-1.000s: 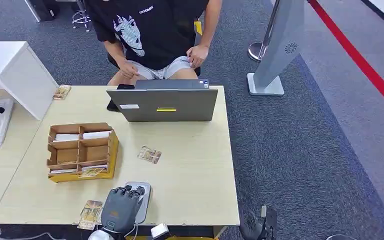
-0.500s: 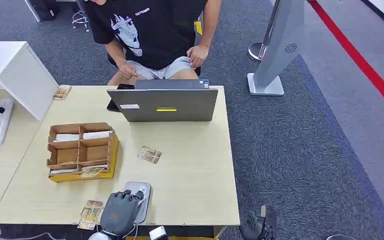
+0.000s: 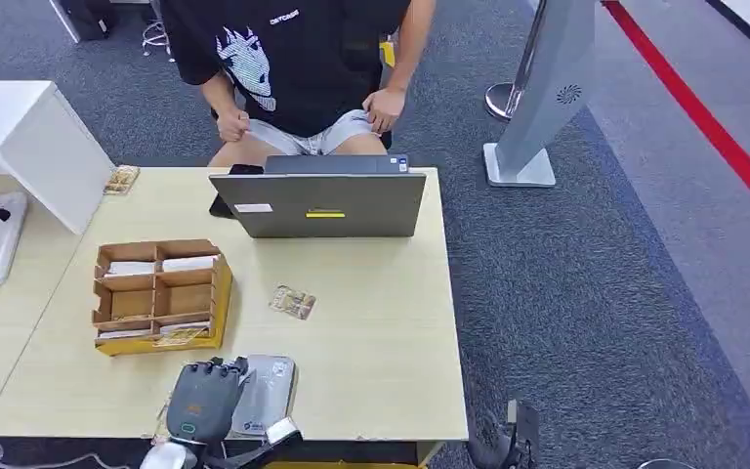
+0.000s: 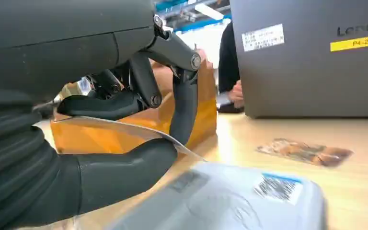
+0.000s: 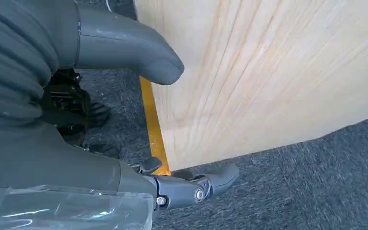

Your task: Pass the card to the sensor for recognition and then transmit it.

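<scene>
My left hand (image 3: pixel 203 401) hovers at the table's front edge, just left of the grey sensor pad (image 3: pixel 266 391). In the left wrist view a thin card (image 4: pixel 124 128) lies edge-on, pinched between the thumb (image 4: pixel 120 167) below and the dark fingers (image 4: pixel 184 103) above, close to the sensor pad (image 4: pixel 230 201). In the head view the hand hides most of that card. A second card (image 3: pixel 293 302) lies flat mid-table, also seen as a card (image 4: pixel 306 151) past the sensor. My right hand (image 5: pixel 139 120) hangs beside the table's corner, fingers apart, holding nothing.
A cardboard organizer (image 3: pixel 159 293) with compartments stands left of centre. A grey laptop (image 3: pixel 322 203) faces a seated person (image 3: pixel 293 59) at the far edge. Another card (image 3: pixel 121 180) lies at the far left by a white box (image 3: pixel 20 137). A grey kiosk stand (image 3: pixel 537 98) rises on the carpet to the right.
My left hand slid left off the sensor pad, uncovering it, and now sits over the card at the front edge. The person lifted one hand.
</scene>
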`<state>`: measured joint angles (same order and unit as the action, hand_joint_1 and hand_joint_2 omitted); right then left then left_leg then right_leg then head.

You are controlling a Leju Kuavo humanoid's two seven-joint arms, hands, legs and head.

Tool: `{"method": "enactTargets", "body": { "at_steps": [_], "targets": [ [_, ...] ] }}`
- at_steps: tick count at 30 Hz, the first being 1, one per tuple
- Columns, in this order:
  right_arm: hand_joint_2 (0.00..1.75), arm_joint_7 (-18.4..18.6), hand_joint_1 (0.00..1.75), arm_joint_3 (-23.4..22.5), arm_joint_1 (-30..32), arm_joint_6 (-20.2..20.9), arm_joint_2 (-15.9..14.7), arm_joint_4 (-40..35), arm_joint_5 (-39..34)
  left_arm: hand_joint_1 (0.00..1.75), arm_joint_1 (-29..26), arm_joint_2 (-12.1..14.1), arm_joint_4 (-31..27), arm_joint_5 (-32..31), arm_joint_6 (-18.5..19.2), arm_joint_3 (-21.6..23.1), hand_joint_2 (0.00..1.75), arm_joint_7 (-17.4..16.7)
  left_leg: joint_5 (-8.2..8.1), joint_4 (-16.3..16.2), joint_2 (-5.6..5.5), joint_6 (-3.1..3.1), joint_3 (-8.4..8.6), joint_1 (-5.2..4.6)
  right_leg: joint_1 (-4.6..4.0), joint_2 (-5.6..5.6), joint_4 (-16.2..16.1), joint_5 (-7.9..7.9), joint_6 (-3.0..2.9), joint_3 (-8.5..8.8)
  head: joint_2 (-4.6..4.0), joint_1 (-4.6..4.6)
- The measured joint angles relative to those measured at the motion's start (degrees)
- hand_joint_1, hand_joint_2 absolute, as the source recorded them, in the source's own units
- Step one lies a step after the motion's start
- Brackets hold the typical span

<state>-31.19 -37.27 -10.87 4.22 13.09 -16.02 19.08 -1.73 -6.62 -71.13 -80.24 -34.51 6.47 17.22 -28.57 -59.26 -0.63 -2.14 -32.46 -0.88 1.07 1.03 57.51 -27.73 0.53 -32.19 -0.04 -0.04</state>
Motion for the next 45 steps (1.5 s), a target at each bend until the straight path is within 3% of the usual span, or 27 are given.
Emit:
{"method": "enactTargets", "body": {
  "at_steps": [9, 19, 26, 29, 30, 31, 33, 34, 41, 45],
  "targets": [
    [1.75, 1.6, 0.0, 0.92, -1.1, 0.39, 0.13, 0.02, 2.01, 1.75, 8.7, 3.45, -5.11, -4.33, 2.93, -2.93, 1.75, -1.92, 0.12, 0.0, -0.04, -0.03, -0.02, 0.01, 0.0, -0.09, 0.02, 0.08, -0.02, 0.01, 0.0, 0.0],
    [1.75, 1.77, 0.0, 2.42, -1.65, 0.57, 0.15, 0.02, 3.12, 1.75, 18.42, 6.51, -2.4, -6.82, 5.42, -2.95, 1.75, -4.55, 0.14, 0.0, 0.03, 0.02, -0.01, 0.05, -0.04, 0.02, 0.02, 0.17, -0.14, -0.04, 0.0, 0.0],
    [1.75, 1.77, 0.0, 2.49, -1.67, 0.59, 0.15, 0.02, 3.12, 1.75, 18.65, 6.56, -2.25, -6.9, 5.42, -2.95, 1.75, -4.61, 0.15, 0.0, 0.04, 0.02, -0.01, 0.06, -0.06, 0.03, 0.02, 0.17, -0.14, -0.04, 0.0, 0.0],
    [1.75, 1.77, 0.0, 3.17, -1.75, 0.66, 0.15, 0.02, 3.15, 1.75, 21.14, 7.04, -0.3, -7.25, 5.83, -2.95, 1.75, -5.31, 0.16, 0.0, 0.11, 0.05, -0.01, 0.15, -0.15, 0.1, 0.02, 0.19, -0.17, -0.06, 0.0, 0.0],
    [1.75, 1.77, 0.0, 3.3, -1.79, 0.79, 0.24, 0.02, 3.12, 0.8, 22.45, 7.1, 0.68, -7.32, 5.9, -2.93, 1.75, -5.77, 0.17, 0.0, 0.24, 0.08, -0.01, 0.2, -0.16, 0.22, 0.02, 0.21, -0.2, -0.09, 0.0, 0.0],
    [1.75, 1.77, 0.0, 3.39, -1.79, 0.83, 0.26, 0.02, 3.1, 0.49, 22.91, 7.1, 0.94, -7.32, 6.12, -2.9, 1.75, -5.84, 0.17, 0.0, 0.27, 0.09, -0.01, 0.22, -0.17, 0.25, 0.02, 0.21, -0.2, -0.1, 0.0, 0.0],
    [1.75, 1.75, 0.0, 3.41, -1.79, 0.85, 0.26, 0.02, 3.08, 0.49, 22.94, 7.17, 1.01, -7.32, 6.05, -2.9, 1.75, -5.86, 0.18, 0.0, 0.28, 0.09, -0.01, 0.23, -0.18, 0.26, 0.02, 0.21, -0.2, -0.1, 0.0, 0.0],
    [1.75, 1.73, 0.0, 3.43, -1.79, 0.85, 0.26, 0.02, 3.06, 0.0, 22.94, 7.19, 1.01, -7.32, 6.03, -2.9, 1.75, -5.86, 0.18, 0.0, 0.28, 0.09, -0.01, 0.24, -0.2, 0.26, 0.02, 0.21, -0.2, -0.1, 0.0, 0.0],
    [1.75, 1.55, 0.0, 3.43, -1.78, 0.85, 0.26, 0.02, 2.64, 0.0, 22.26, 7.36, 0.86, -7.01, 4.85, -2.9, 1.75, -5.86, 0.18, 0.0, 0.27, 0.13, -0.02, 0.27, -0.22, 0.26, 0.03, 0.21, -0.21, -0.1, 0.0, 0.0],
    [1.75, 0.98, 0.0, 3.37, -1.64, 0.87, 0.26, 0.02, 1.75, 0.0, 18.56, 7.56, -2.8, -5.7, 3.8, -2.9, 1.75, -4.96, 0.15, 0.0, 0.28, 0.17, -0.02, 0.27, -0.22, 0.27, 0.03, 0.21, -0.21, -0.1, 0.0, 0.02]
  ]
}}
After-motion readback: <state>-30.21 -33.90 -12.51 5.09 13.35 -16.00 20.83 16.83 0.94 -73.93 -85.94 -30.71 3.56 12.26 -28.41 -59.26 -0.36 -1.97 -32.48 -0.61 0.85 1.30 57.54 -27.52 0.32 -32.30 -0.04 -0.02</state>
